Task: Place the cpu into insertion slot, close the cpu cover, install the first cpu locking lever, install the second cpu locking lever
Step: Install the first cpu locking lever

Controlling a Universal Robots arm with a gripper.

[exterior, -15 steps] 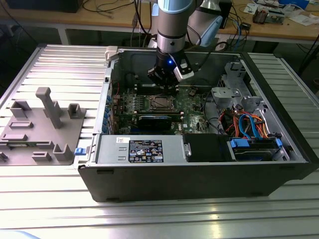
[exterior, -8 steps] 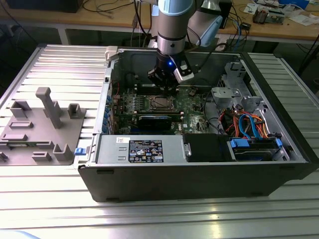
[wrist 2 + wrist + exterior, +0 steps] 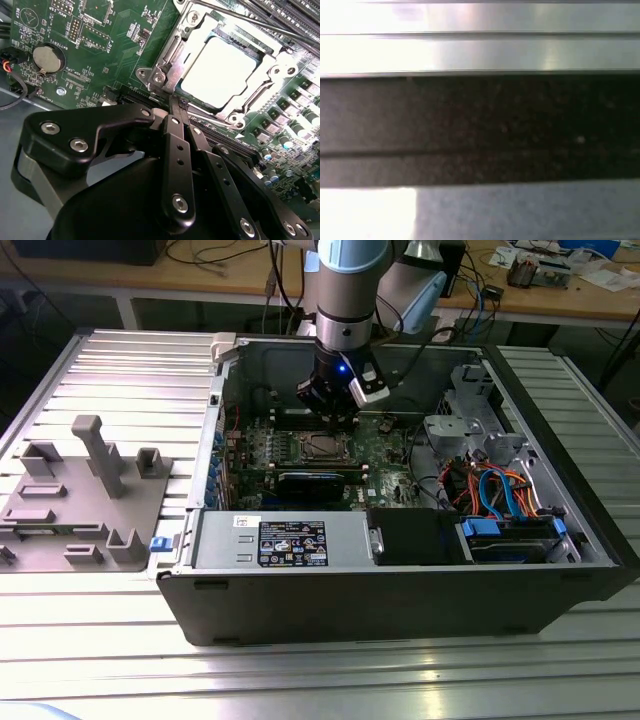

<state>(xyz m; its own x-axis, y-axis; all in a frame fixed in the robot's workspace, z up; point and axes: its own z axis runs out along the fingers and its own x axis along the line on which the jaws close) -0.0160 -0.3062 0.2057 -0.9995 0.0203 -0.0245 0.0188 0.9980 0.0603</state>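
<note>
Inside the open computer case [image 3: 400, 590], the arm is reaching down over the green motherboard [image 3: 100, 55], with the end effector [image 3: 335, 418] hovering just above the insertion slot [image 3: 322, 447]. Seen from the second wrist view, the end effector [image 3: 176, 107] is holding its two black fingers [image 3: 175, 150] pressed together, gripping nothing, their tips sitting at the edge of the socket's metal frame. The cpu [image 3: 225, 70] is lying flat in the insertion slot [image 3: 165, 60], its silvery top showing through the window of the cpu cover [image 3: 270, 75], which is lying down over it. A thin lever rod [image 3: 240, 20] is running along the far side of the socket from the fingertips. Beside the case, on the ribbed metal table [image 3: 120, 370], a grey fixture plate [image 3: 85, 500] is sitting well apart from the socket.
</note>
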